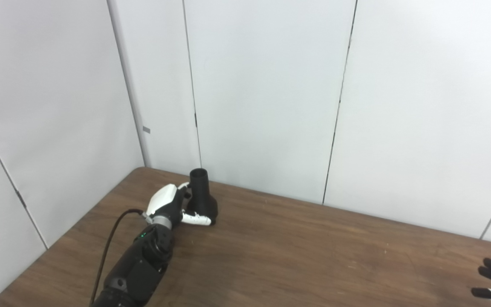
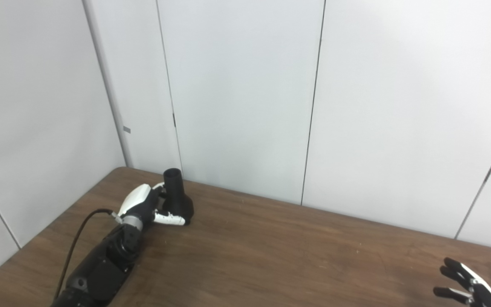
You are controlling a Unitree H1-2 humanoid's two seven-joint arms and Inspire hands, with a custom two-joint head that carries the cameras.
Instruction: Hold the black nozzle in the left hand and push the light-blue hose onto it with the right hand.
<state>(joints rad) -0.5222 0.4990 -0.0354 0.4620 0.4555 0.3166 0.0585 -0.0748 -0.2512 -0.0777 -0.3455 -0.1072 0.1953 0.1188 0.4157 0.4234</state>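
The black nozzle (image 1: 202,196) stands upright on the brown table (image 1: 313,256) near its far left corner, narrow open end up. My left hand (image 1: 169,205) reaches in from the left and wraps around the nozzle's wide base, thumb in front, other fingers behind. At the bottom right edge my right hand (image 2: 467,285) hovers over the table with fingers spread and nothing in them. Only a bit of something light blue, likely the hose, shows at the bottom right edge of the right eye view.
White wall panels (image 1: 271,85) rise right behind the table's far edge and along its left side, close to the nozzle. A black cable (image 1: 109,247) runs along my left forearm.
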